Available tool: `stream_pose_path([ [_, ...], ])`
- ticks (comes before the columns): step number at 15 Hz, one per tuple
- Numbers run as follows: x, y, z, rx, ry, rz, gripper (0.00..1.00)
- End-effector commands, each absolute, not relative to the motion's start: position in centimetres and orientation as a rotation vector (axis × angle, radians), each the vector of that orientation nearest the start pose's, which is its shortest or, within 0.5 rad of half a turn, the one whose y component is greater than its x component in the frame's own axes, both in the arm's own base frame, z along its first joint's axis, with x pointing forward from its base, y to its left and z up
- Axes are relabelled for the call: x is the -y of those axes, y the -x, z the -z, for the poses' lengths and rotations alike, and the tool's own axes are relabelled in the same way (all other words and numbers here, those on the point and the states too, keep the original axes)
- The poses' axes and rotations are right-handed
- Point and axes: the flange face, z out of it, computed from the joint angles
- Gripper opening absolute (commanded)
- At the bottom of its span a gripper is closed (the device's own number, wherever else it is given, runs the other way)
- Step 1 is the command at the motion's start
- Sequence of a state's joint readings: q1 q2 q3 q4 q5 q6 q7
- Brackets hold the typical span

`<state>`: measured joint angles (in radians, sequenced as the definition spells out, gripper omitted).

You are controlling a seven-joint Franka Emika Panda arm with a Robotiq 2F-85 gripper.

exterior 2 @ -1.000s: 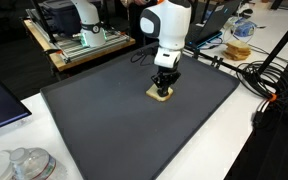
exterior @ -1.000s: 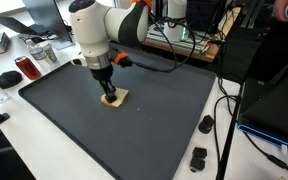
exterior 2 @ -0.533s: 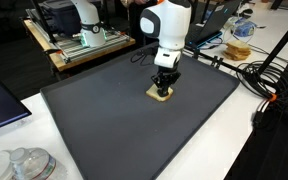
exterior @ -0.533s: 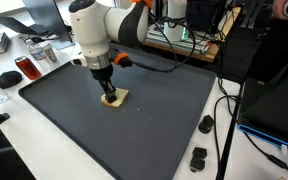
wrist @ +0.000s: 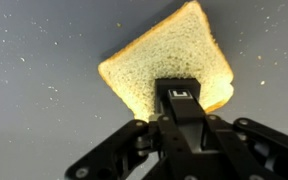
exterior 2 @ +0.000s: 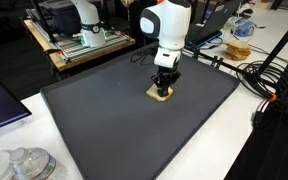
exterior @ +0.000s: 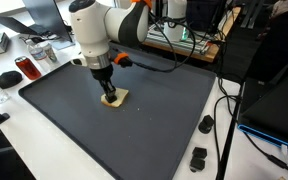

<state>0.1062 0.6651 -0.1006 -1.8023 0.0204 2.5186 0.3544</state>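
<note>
A slice of bread lies flat on the dark grey mat, near the mat's middle in both exterior views. My gripper points straight down at the slice, its tips at the bread's surface. In the wrist view the bread fills the upper middle, and my gripper covers its near edge. The jaws stand partly closed, with a small gap between them. I cannot tell whether any bread is pinched between the tips.
Small black parts lie on the white table past the mat's edge. A red can and a black mouse sit at the left side. Cables and clear containers border the mat.
</note>
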Motion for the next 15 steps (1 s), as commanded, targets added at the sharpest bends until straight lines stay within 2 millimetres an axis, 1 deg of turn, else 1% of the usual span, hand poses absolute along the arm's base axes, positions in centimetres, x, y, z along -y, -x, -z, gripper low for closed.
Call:
stream_pose_path([
  [1,-0.9,-64.7,-19.3,-0.556,3.114,0.085,0.05],
  [5,-0.8,-64.3,-21.0,-0.563,3.106,0.123,0.05],
  [10,-0.5,-63.5,-24.2,-0.566,3.113,0.147,0.05],
  [15,-0.7,-63.1,-26.1,-0.543,3.137,0.157,0.05],
])
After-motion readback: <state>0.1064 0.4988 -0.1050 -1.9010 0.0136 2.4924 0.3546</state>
